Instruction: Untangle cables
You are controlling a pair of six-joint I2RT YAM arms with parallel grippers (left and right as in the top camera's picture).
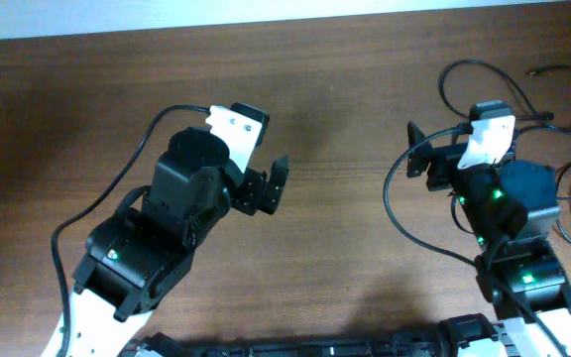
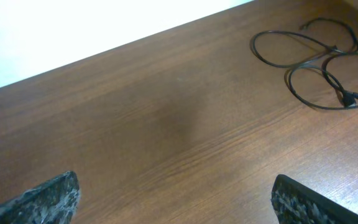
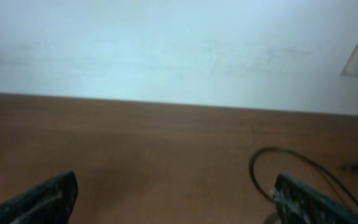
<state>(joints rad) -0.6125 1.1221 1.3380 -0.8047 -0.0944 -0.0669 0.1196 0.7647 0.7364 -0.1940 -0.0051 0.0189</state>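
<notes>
your left end effector [image 1: 266,186] has its fingers spread wide apart with nothing between them. in the left wrist view its two dark fingertips [image 2: 48,199] sit at the bottom corners, with only bare brown desk [image 2: 166,124] in the gap. it hangs over the middle-left of the desk, pointing toward the far edge, well apart from the cables.

your right end effector [image 1: 422,157] is spread wide too, and empty. in the right wrist view its fingers [image 3: 42,202] frame bare wood, with one thin black loop [image 3: 272,149] curving in by the right finger. whether that loop touches the finger, you cannot tell.

the cables [image 1: 388,193] lie on the right side of the desk, looped loosely beneath and beyond the right arm. one loop arcs beyond the end effector toward the far edge, and more cord lies at the right border.

from the left wrist view you see the cables [image 2: 325,55] as several overlapping loops in the upper right, with a small plug [image 2: 347,98] where two cords cross. a pale wall [image 3: 166,50] rises behind the desk's far edge.
</notes>
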